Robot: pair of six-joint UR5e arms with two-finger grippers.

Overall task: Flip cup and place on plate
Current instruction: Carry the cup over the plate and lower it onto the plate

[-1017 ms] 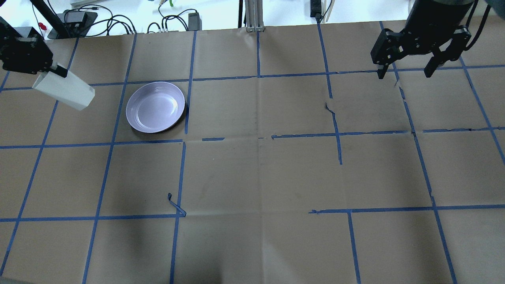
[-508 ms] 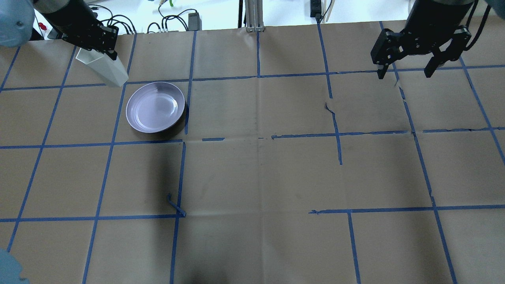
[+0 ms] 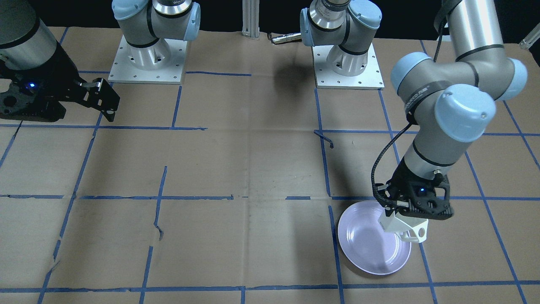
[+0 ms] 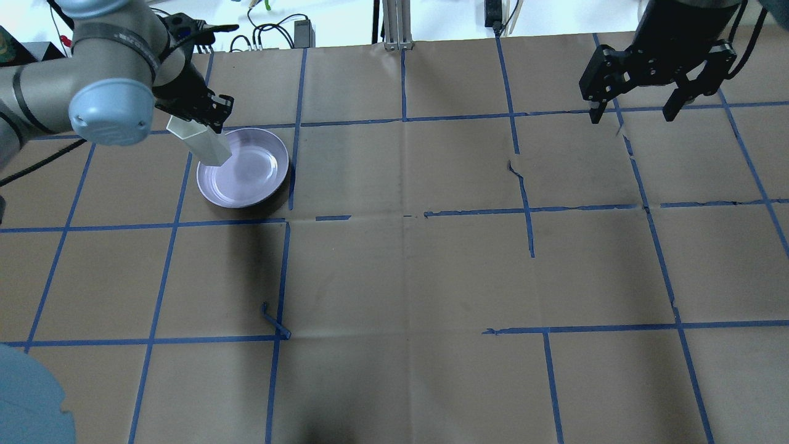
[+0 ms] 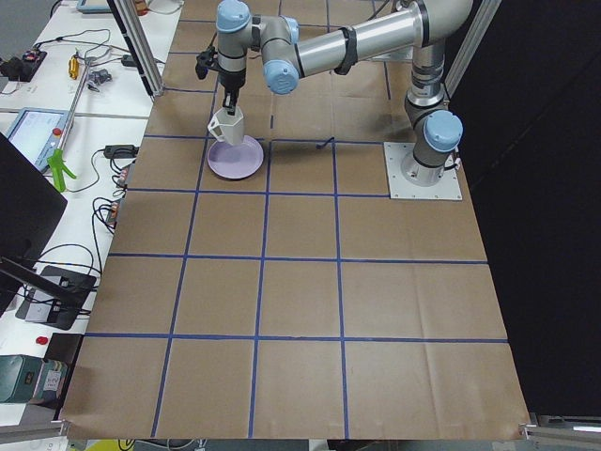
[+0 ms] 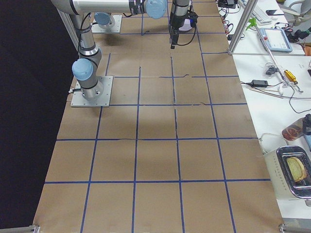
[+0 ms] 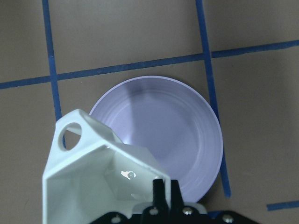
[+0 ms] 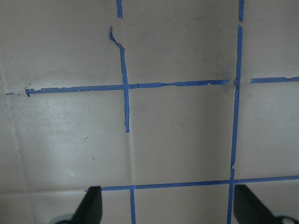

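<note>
The white faceted cup hangs mouth up with its narrow base down, over the left part of the lavender plate. My left gripper is shut on the cup's rim wall. In the left wrist view the fingers pinch the rim, the cup opens toward the camera with its handle at upper left, and the plate lies below. In the front view the cup hangs just above the plate. My right gripper is open and empty at the far right, its fingers wide apart.
The table is brown paper with a blue tape grid; a loose tape curl sticks up near the middle left. Cables and power bricks lie beyond the far edge. The two arm bases stand on the robot's side.
My left arm has carried the cup from the far left edge rightward to over the plate, turning it from lying tilted to mouth up. The right arm has not moved.
</note>
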